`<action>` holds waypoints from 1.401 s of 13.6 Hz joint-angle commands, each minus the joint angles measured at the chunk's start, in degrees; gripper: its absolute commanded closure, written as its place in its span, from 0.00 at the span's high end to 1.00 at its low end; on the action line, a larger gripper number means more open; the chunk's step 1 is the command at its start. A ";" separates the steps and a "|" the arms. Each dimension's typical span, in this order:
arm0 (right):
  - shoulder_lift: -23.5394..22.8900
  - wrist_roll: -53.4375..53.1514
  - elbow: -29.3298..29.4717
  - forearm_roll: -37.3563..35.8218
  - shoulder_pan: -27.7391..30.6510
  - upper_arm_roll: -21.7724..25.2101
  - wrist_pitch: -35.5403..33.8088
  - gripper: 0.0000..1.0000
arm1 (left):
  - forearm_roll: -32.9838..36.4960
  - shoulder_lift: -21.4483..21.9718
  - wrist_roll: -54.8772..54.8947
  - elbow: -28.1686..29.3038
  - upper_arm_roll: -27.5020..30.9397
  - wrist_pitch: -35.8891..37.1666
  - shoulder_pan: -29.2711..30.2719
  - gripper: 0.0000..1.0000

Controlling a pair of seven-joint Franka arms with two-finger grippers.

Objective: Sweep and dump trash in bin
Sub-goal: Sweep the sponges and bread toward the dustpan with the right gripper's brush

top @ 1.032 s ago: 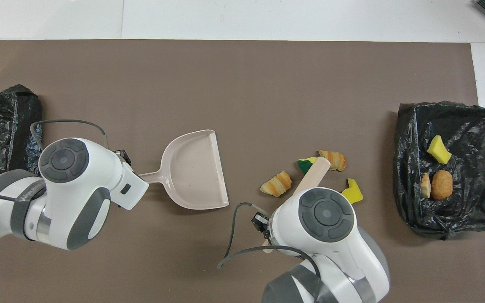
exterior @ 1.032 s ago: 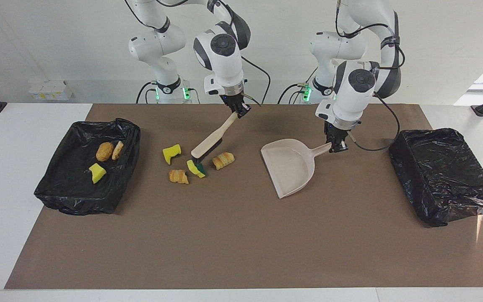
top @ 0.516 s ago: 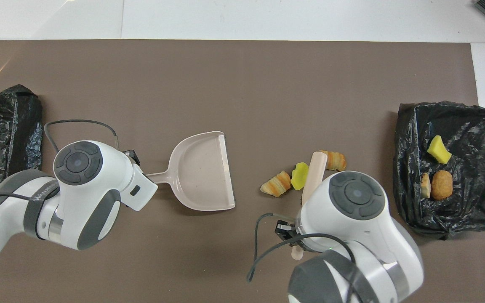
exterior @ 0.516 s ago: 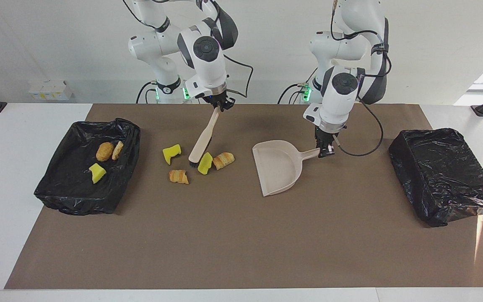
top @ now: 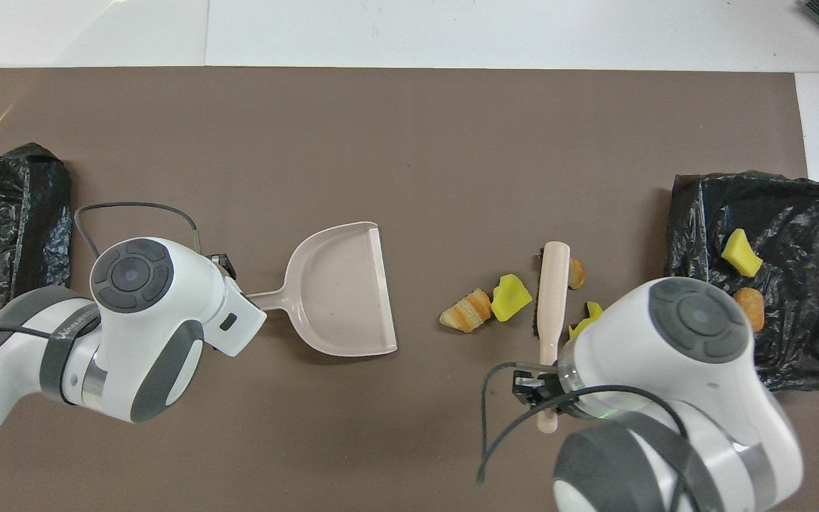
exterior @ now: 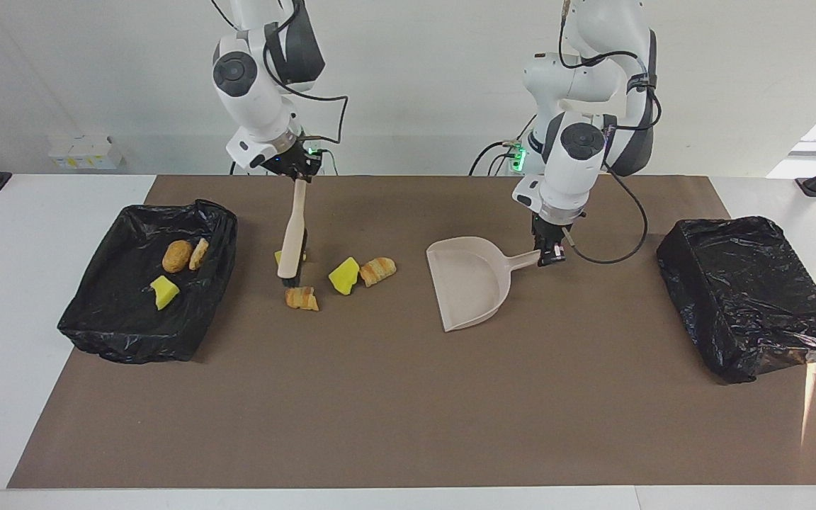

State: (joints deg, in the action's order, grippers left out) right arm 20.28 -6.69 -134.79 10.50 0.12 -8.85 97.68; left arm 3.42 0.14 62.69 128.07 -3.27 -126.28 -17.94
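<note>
While four scraps of yellow sponge and tan bread-like trash (exterior: 343, 275) are lying on the brown mat, the right gripper (exterior: 299, 172) is clenching the handle of a beige brush (exterior: 292, 239), hanging its dark bristles just beside the nearest scrap, seemingly to push them toward the beige plastic dustpan (exterior: 469, 281). The left gripper (exterior: 548, 255) is gripping that pan's handle, its open lip facing the scraps. Three more pieces are sitting in the black-lined bin (exterior: 127, 333) past the brush. The brush is partly hiding one yellow chunk (top: 586, 319).

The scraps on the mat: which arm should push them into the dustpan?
Right, probably. Its end effector grips the brush right beside the scraps; the left end effector only holds the dustpan.
</note>
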 commanded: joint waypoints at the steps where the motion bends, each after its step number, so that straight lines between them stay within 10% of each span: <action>1: 1.87 11.92 -3.54 -0.92 7.77 -0.64 2.85 0.00 | 1.41 0.48 -1.16 0.61 0.46 -0.46 -0.96 0.00; 9: 2.31 23.49 -14.01 -4.09 13.25 -1.17 16.84 0.00 | 1.41 1.09 -4.92 0.78 0.46 2.25 -4.38 0.00; 19: -10.17 2.56 -4.35 4.77 -14.34 -1.26 17.10 0.00 | 4.23 1.36 -5.65 1.05 0.46 2.79 -5.09 0.00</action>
State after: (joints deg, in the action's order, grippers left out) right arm 12.27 -2.86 -142.42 11.91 -10.96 -10.25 115.11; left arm 6.06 0.21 57.78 128.07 -3.10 -124.18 -22.87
